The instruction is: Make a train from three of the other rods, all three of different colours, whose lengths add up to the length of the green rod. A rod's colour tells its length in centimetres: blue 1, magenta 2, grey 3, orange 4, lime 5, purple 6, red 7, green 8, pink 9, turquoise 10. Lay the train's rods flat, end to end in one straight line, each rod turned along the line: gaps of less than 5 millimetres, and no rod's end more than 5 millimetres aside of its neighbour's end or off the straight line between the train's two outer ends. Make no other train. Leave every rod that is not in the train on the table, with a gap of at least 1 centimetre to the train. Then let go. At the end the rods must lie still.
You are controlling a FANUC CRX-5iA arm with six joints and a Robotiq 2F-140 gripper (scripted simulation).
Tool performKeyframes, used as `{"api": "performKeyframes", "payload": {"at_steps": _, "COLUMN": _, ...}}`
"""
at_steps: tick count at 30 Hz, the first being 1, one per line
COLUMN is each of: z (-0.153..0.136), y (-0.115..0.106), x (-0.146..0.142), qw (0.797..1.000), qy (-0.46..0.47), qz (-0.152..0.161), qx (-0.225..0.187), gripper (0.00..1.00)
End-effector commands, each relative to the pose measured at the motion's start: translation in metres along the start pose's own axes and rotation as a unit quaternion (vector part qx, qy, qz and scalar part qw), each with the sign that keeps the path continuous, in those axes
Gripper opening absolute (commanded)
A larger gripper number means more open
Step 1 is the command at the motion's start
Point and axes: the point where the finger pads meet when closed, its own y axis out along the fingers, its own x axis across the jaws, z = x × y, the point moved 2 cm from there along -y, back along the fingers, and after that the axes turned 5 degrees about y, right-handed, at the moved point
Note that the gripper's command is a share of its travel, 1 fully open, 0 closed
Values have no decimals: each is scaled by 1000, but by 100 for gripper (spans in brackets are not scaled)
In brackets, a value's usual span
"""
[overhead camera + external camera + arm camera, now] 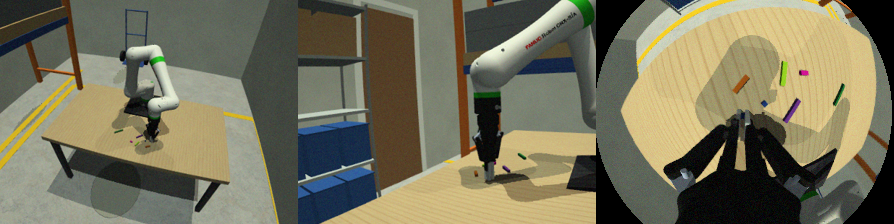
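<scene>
My gripper [152, 139] [489, 178] [742, 115] points down at the table, its fingertips close together on a small blue rod [742, 115], mostly hidden by them. Another blue rod [145, 141] [764, 104] lies close by. The orange rod [147, 147] [476, 173] [741, 84], lime rod [137, 144] [784, 73], magenta rod [131, 141] [804, 73] and purple rod [139, 136] [506, 168] [792, 110] lie apart, turned differently. The green rod [118, 131] [521, 156] [839, 95] lies farther off, beyond the purple one.
The wooden table [195, 144] [417, 206] carries the rods and the arm's black base plate [135, 109] [584, 173]. The arm's shadow falls over the orange rod. The blue rod outside the fingers is the rod nearest to them.
</scene>
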Motion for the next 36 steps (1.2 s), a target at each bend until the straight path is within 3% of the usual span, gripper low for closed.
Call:
{"api": "performKeyframes", "payload": {"at_steps": 1, "z": 0, "y": 0, "x": 0, "qw": 1000, "qy": 0, "qz": 0, "qx": 0, "gripper": 3}}
{"api": "performKeyframes", "payload": {"at_steps": 24, "z": 0, "y": -2, "x": 0, "qw": 1000, "qy": 0, "qz": 0, "qx": 0, "gripper": 3}}
{"api": "performKeyframes", "payload": {"at_steps": 32, "z": 0, "y": -28, "x": 0, "qw": 1000, "qy": 0, "qz": 0, "qx": 0, "gripper": 3}}
{"api": "performKeyframes", "payload": {"at_steps": 36, "z": 0, "y": -58, "x": 0, "qw": 1000, "qy": 0, "qz": 0, "qx": 0, "gripper": 3}}
